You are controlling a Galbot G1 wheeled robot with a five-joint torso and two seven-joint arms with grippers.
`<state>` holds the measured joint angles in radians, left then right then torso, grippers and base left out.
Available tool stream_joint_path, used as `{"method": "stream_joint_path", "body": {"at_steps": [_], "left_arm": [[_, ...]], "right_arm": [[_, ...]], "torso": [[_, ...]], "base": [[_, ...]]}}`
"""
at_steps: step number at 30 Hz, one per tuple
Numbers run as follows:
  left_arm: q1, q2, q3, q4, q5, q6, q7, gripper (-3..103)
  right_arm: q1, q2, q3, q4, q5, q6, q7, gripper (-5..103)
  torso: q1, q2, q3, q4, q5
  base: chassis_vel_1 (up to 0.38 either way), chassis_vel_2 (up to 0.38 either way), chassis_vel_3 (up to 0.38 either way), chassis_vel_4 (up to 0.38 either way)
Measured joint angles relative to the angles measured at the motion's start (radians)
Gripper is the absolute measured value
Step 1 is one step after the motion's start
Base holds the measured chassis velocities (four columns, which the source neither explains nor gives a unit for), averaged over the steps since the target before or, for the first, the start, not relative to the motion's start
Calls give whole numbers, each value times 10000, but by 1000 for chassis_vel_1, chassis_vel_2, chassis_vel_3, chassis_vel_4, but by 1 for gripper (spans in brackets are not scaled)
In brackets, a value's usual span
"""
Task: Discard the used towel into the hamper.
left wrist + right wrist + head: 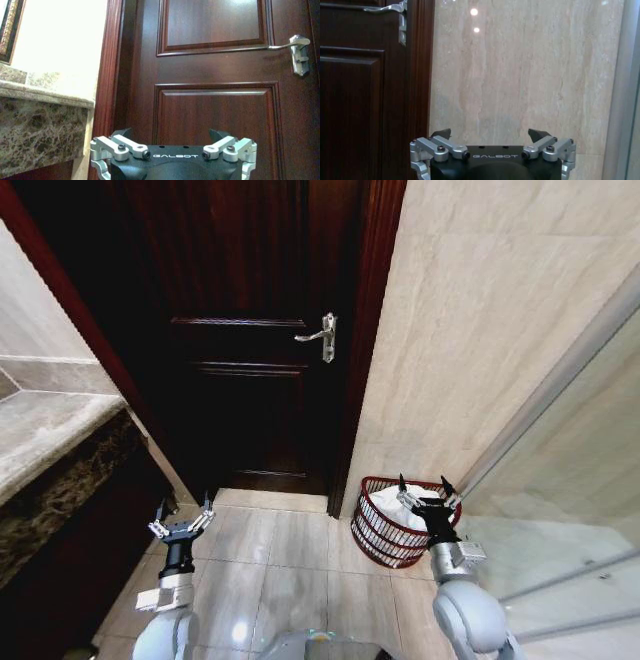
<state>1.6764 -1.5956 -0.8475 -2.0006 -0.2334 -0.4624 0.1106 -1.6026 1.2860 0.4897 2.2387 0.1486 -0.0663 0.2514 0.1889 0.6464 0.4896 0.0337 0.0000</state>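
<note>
The hamper [374, 538], a small round dark red wire basket, stands on the floor against the tiled wall, right of the door. A white towel [388, 504] lies bunched inside it. My right gripper [423, 484] hangs open over the hamper's near right rim, with nothing between its fingers. In the right wrist view that gripper [490, 133] faces the beige wall, fingers spread and empty. My left gripper [186, 506] is held low on the left, open and empty. In the left wrist view it [170, 133] points at the door.
A dark wooden door [250, 340] with a silver lever handle [325, 336] is shut straight ahead. A marble counter [50, 430] runs along the left. A glass panel [560, 480] slants along the right. Pale floor tiles [270, 560] lie between the arms.
</note>
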Motion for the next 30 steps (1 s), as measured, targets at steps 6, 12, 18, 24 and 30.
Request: {"method": "stream_joint_path", "body": {"at_steps": [6, 12, 18, 24, 30], "left_arm": [[-26, 9, 51, 51, 29, 12, 23, 100], [-47, -6, 99, 45, 40, -6, 107, 100], [-50, -2, 100, 14, 35, -6, 114, 100], [17, -29, 120, -11, 136, 22, 114, 100], [158, 126, 170, -197, 87, 338, 320, 100]], "right_arm": [[15, -4, -8, -26, -55, 21, -18, 100], [-35, 16, -3, 1, -125, -102, -111, 100], [-47, 48, -34, -17, -182, -89, -129, 100], [-92, 73, -14, 72, 195, 63, -195, 100], [-142, 219, 232, 62, 91, -68, -13, 100]], "torso": [[116, 280, 164, 0, 0], [254, 610, 356, 0, 0], [332, 807, 475, 0, 0], [456, 1085, 625, 0, -1], [553, 1310, 751, 0, 0]], "base": [[0, 0, 0, 0], [0, 0, 0, 0], [0, 0, 0, 0], [0, 0, 0, 0], [0, 0, 0, 0]]}}
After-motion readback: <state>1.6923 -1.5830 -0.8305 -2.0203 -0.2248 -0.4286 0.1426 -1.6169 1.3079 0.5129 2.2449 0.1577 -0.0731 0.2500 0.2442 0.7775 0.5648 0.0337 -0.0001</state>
